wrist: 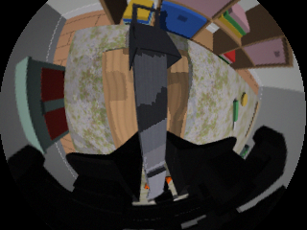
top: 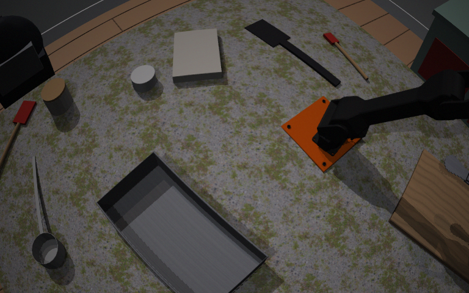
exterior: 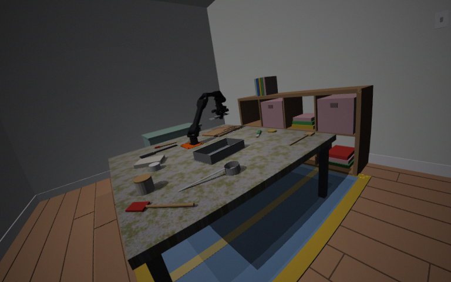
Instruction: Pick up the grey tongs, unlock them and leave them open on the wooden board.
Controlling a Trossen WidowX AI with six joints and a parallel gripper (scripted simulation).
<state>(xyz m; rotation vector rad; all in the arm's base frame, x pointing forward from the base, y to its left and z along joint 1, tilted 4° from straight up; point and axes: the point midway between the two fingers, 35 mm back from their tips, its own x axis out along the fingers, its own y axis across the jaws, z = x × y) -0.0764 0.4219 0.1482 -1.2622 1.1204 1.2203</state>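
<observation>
The grey tongs (top: 455, 166) (exterior: 214, 118) (wrist: 152, 105) are held above the wooden board (top: 420, 190) (exterior: 208, 133) (wrist: 114, 86), roughly level in the exterior view. Their scalloped tip end shows at the right edge of the top view. My gripper (exterior: 222, 115) (wrist: 151, 130) is shut on the tongs. In the wrist view their dark hinge block and wire loop lie at the top, beyond the fingers. Whether they are locked cannot be told. The roasting tin (top: 179, 238) (exterior: 212, 157) stands apart from them, with nothing resting across it. The gripper is out of view in the top view.
The arm's orange base (top: 300, 127) (exterior: 187, 145) stands between tin and board. A black turner (top: 308, 61) and a red-headed brush (top: 331, 38) lie behind it. A pale block (top: 196, 51), a white-topped tub (top: 143, 75), a wooden-lidded jar (top: 55, 91) and a ladle (top: 48, 255) are farther off.
</observation>
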